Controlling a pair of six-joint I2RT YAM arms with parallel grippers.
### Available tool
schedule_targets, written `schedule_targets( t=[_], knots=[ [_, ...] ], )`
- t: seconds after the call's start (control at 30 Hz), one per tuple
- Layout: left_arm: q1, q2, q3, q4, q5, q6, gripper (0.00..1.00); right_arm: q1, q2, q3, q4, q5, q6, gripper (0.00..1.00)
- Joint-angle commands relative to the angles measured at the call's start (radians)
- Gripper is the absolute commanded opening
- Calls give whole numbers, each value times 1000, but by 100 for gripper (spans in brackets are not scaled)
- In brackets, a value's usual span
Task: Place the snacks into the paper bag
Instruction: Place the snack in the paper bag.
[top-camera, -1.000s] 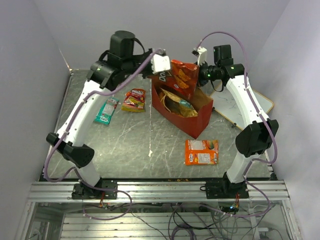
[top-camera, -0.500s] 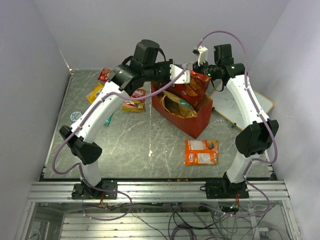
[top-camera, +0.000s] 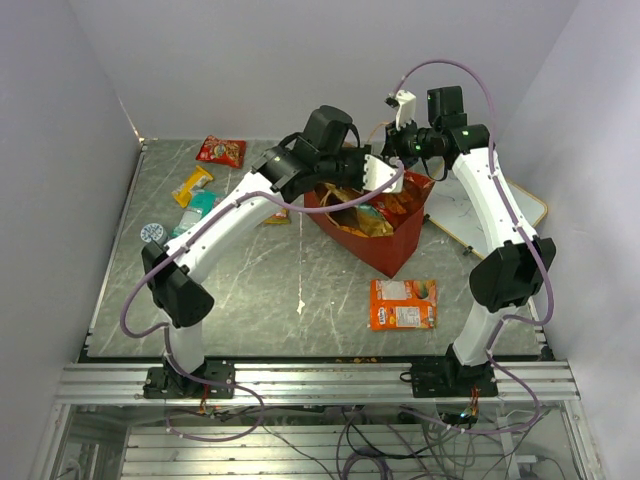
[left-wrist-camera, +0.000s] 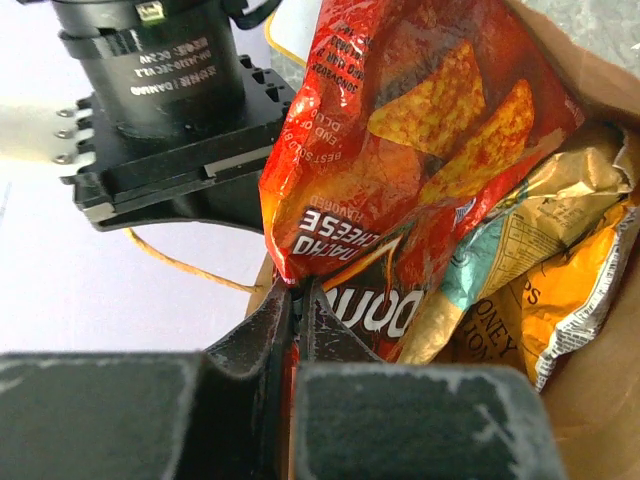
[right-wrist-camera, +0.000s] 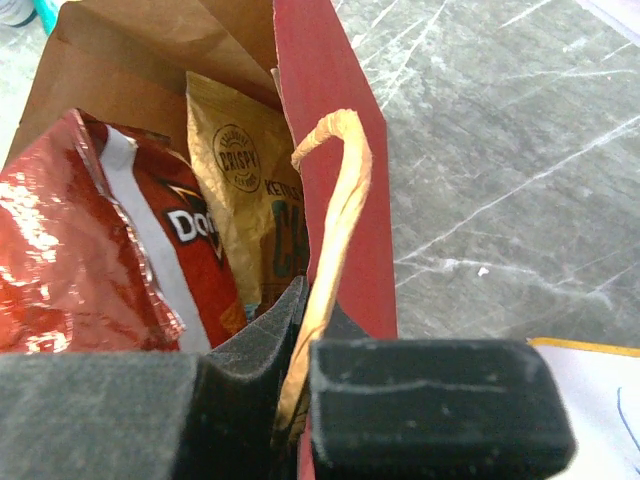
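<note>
Starting at the far left of the table (top-camera: 250, 290), a small red packet (top-camera: 220, 150) was seen lying near the back edge. A yellow packet (top-camera: 192, 185) and a teal packet (top-camera: 201, 206) lay just beside each other in front of it. All three lay flat on the table, well apart from the paper bag (top-camera: 385, 250).

Further right, the left arm was stretched across to the bag's open mouth. In the left wrist view, the left tool (left-wrist-camera: 297, 292) was closed tight on the crimped edge of the red Doritos bag (left-wrist-camera: 400, 130), whose print was turned upside down. That bag was held partly inside the paper bag, pressed against a gold chip bag (left-wrist-camera: 560, 190) and an orange-yellow bag (left-wrist-camera: 545, 300) already lodged there.

The paper bag itself stood near the middle of the table, its mouth open. An orange flat pack (top-camera: 403, 303) lay on the table in front of it, apart from its red wall.

At the bag's right rim, the right tool (right-wrist-camera: 300, 300) was clamped on the tan handle (right-wrist-camera: 340, 190), whose loop rose above the fingers beside the red wall. The Doritos bag and the gold bag were seen side by side within the brown interior.

At the far right, a white board (top-camera: 470, 215) lay at the table's edge, partly hidden under the right arm.
</note>
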Motion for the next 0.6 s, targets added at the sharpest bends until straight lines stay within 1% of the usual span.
schedule_targets(
  t=[0.0,0.13,0.27,0.37,0.57],
  knots=[
    [-4,7,-35,108,3,8,7,4,14,55,0,6,10,0],
    [-2,19,-59,121,2,48,7,5,16,59,-4,2,9,0],
    [6,38,-32,84,29,123,7,5,15,54,-3,7,9,0],
    [25,49,-20,65,60,149,7,5,15,52,-1,10,8,0],
    [56,38,-125,55,89,187,7,3,15,48,1,19,6,0]
  ],
)
